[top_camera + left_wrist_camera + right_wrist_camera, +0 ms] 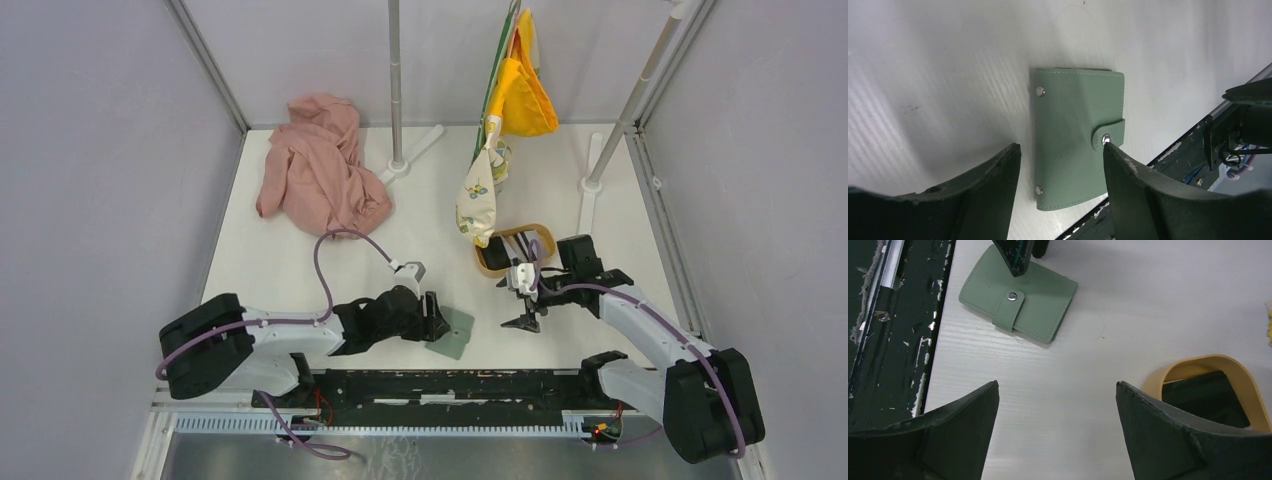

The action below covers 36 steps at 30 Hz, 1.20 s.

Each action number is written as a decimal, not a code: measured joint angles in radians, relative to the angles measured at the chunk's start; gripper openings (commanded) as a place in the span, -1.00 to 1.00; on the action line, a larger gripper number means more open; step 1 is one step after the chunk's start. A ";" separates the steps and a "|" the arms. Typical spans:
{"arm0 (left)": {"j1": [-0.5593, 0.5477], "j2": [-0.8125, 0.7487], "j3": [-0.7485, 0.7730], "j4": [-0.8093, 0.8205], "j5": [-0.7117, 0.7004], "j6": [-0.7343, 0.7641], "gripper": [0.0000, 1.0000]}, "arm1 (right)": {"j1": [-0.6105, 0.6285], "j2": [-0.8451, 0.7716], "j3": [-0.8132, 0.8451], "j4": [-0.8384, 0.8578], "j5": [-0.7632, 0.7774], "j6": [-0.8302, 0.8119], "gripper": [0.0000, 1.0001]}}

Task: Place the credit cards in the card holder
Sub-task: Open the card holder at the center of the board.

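Note:
The card holder [452, 333] is a sage-green wallet lying flat and closed near the table's front edge, its strap snapped shut. In the left wrist view the card holder [1075, 135] lies between and just beyond the fingers of my open left gripper [1062, 150], whose right fingertip [1110, 150] is at the snap. My left gripper [438, 316] sits at the wallet's left edge. My right gripper [525, 318] is open and empty above bare table [1058, 385]. Black credit cards [1205, 395] lie in the oval wooden tray [1198, 361]. The wallet also shows in the right wrist view [1040, 310].
The wooden tray [485, 263] stands behind my right gripper. A pink cloth [320, 170] lies at the back left. Hanging yellow and patterned fabrics [505, 120] drape from a rack with poles [397, 90]. A black rail [450, 388] runs along the front edge.

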 measured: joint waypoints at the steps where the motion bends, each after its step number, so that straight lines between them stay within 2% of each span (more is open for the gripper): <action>1: -0.004 0.018 0.014 -0.005 0.000 0.000 0.31 | 0.011 0.003 -0.005 0.006 0.000 0.001 0.71; 6: -0.036 0.117 0.089 -0.006 0.000 0.000 0.11 | 0.093 0.047 -0.029 0.047 0.021 0.024 0.26; 10: -0.071 0.197 0.156 -0.006 -0.007 -0.001 0.06 | 0.169 0.083 -0.034 0.090 0.060 0.063 -0.27; 13: -0.089 0.233 0.187 -0.004 -0.011 -0.001 0.05 | 0.225 0.117 -0.034 0.123 0.112 0.097 -0.53; 20: -0.097 0.247 0.190 0.017 -0.017 -0.002 0.05 | 0.287 0.199 -0.026 0.133 0.220 0.117 -0.59; 26: -0.097 0.237 0.146 0.103 -0.002 -0.006 0.30 | 0.304 0.209 -0.016 0.134 0.255 0.118 -0.63; 36: -0.086 0.146 -0.066 0.355 0.072 -0.112 0.33 | 0.310 0.215 -0.009 0.130 0.272 0.081 -0.64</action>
